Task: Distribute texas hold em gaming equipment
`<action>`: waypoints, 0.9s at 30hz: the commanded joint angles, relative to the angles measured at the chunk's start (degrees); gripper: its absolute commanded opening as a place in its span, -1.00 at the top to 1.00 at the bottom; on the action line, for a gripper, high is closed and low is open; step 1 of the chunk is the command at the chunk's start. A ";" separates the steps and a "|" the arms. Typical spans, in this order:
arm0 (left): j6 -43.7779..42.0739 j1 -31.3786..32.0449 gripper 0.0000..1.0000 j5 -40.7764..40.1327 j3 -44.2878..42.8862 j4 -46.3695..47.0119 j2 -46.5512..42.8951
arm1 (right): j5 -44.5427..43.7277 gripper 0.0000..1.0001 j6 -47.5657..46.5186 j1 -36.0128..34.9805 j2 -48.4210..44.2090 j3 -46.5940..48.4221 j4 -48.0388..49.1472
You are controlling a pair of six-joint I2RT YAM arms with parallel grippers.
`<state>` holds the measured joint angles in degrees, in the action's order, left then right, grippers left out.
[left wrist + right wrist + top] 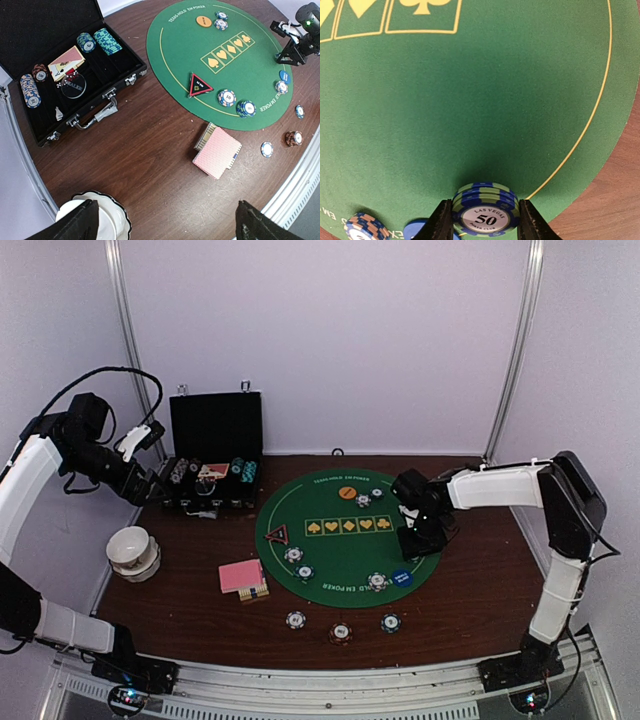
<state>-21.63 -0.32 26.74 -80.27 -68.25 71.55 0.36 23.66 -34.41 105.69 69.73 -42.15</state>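
Under the left jaws, which stand wide apart and hold nothing, the white bowl (pixel 107 212) sits on the tabletop (pixel 150 165). Ahead of them to the left, the black case (pixel 40 25) lies open. Ahead to the right, the pink-backed playing cards (pixel 218 152) lie just off the green mat (pixel 250 75), with the triangle marker (pixel 200 85) beyond them at the mat's edge. Farther right, the right jaws clamp a short stack of green-and-blue poker chips (pixel 485 210) marked 50, close to the mat's yellow line. A blue disc button (pixel 417 231) lies just left of them.
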 commanded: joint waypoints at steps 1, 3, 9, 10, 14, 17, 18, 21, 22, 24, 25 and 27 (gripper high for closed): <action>-0.96 0.10 -0.95 -0.09 -0.94 -0.87 -0.97 | 1.28 0.70 -1.01 0.28 1.50 -1.17 0.98; -1.05 0.13 -0.95 -0.07 -0.94 -0.99 -1.07 | 1.25 0.50 -1.34 0.26 1.42 -1.19 0.47; -1.05 0.09 -0.95 -0.59 -0.81 -1.10 -1.20 | -2.95 -0.16 -2.49 -0.35 -1.94 0.77 -3.48; -1.05 0.12 -0.95 -0.63 -0.85 -1.12 -1.23 | -3.86 -0.25 -2.67 -0.80 -2.92 1.35 -4.34; -1.13 0.10 -0.95 -0.71 -1.11 -1.12 -1.03 | -7.08 -0.39 -3.18 -4.73 -6.95 4.80 -8.50; -1.09 0.09 -0.95 -0.64 -1.20 -1.11 -0.96 | -7.74 -0.45 -3.39 -9.77 -8.86 7.41 -10.38; -1.05 0.11 -0.95 -0.61 -1.20 -1.10 -0.86 | -7.55 -0.47 -3.30 -11.48 -8.98 8.32 -10.89; -1.05 0.14 -0.95 -0.46 -1.19 -1.10 -0.75 | -5.37 -0.52 -3.71 -17.70 -8.50 10.87 -11.78; -0.98 0.08 -0.95 -0.38 -1.20 -1.10 -0.66 | -4.48 -0.54 -3.86 -19.81 -8.16 11.53 -11.85; -0.96 0.09 -0.95 -0.40 -1.24 -1.10 -0.80 | -2.63 -0.56 -4.48 -24.25 -7.10 12.97 -11.52; -0.94 0.13 -0.95 -0.33 -1.21 -1.10 -0.86 | -1.92 -0.57 -4.90 -26.10 -6.55 13.28 -11.34; -0.96 0.14 -0.95 -0.37 -1.21 -1.10 -1.09 | -0.58 -0.60 -6.00 -29.13 -5.61 13.74 -10.52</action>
<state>-22.00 -0.32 26.15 -80.27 -69.14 71.55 -3.07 19.81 -58.63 98.10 81.78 -51.35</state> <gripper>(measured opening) 0.975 0.789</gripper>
